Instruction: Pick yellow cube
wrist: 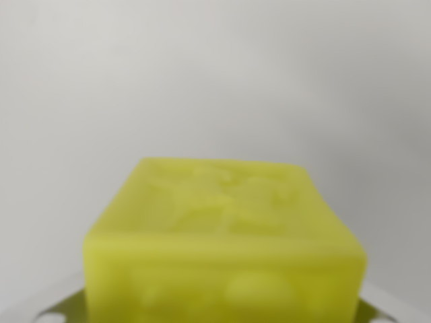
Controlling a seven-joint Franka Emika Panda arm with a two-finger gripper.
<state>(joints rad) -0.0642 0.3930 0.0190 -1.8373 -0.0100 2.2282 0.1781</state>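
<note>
— One thing fills my wrist view: the yellow cube [222, 245], low in the middle, very close to the lens and blurred.

— How does it look?

— Bright yellow-green, a bit waxy. I see its top face and its near side, with pale raised shapes on both, too soft for me to read. Its lower edge runs off the bottom of the picture.

— And the gripper?

— I see only pale grey slivers at the cube's two bottom corners, one at the wrist view's left and one at the right. I cannot tell whether they are fingers, nor whether the hand is apart or clamped.

— The surroundings?

— Behind the cube I get a plain light grey background [215, 74], featureless, slightly darker toward the upper right.
</note>
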